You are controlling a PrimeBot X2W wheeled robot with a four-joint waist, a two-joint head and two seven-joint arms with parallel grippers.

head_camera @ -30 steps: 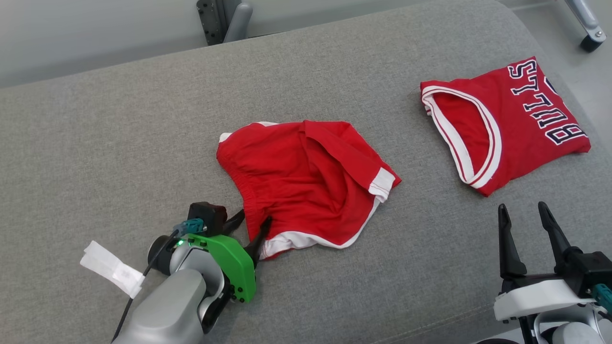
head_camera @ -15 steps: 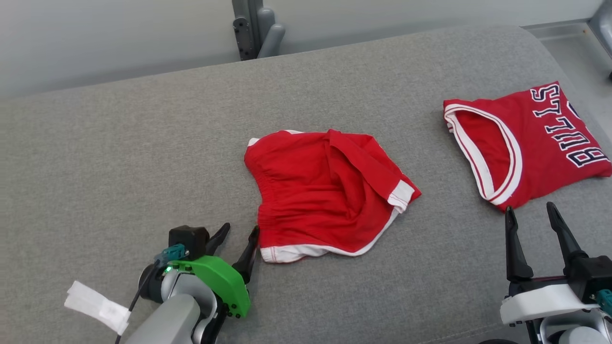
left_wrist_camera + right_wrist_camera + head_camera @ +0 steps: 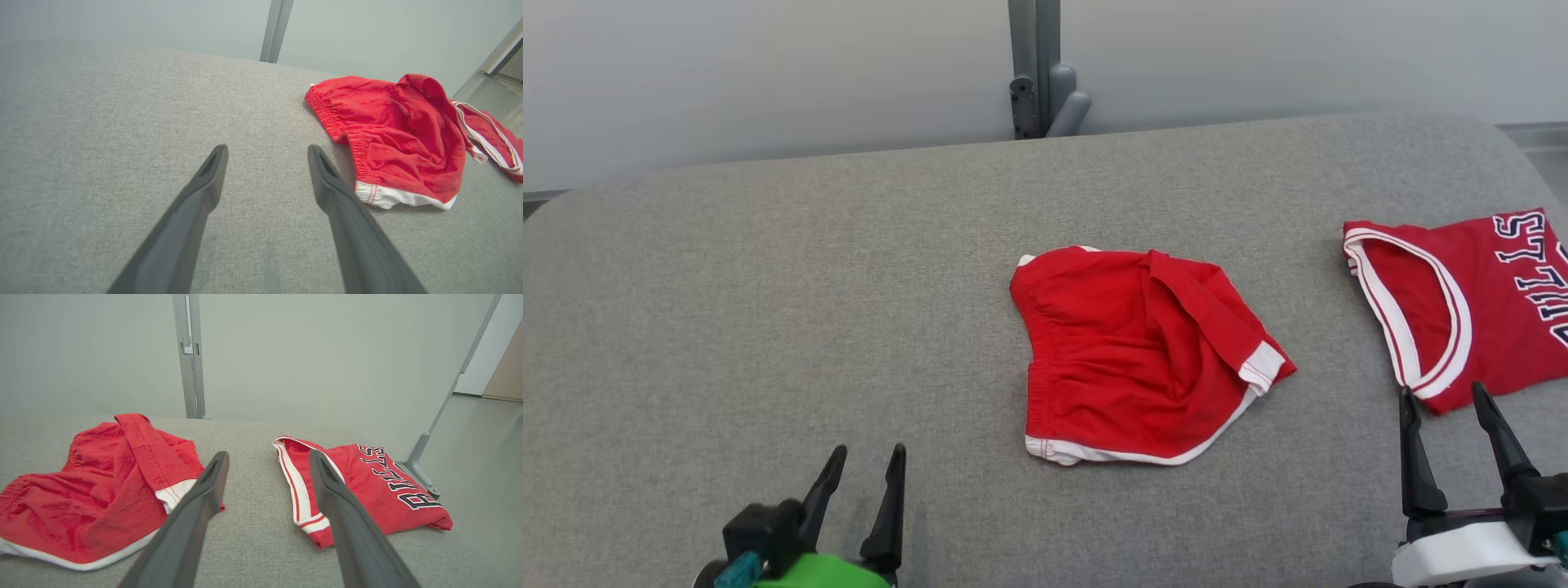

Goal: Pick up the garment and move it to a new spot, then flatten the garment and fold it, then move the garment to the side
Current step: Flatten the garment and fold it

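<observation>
Your left gripper is released, its two fingers spread with nothing between them and the tips over bare grey cushion. The red shorts lie rumpled ahead of it and off to its right, near but not touching, with the white hem on the side closest to it. Your right gripper is also released and empty. The shorts sit ahead to its left, and a folded red jersey lies just beyond its fingertips. Past both garments, a grey post stands at the wall.
</observation>
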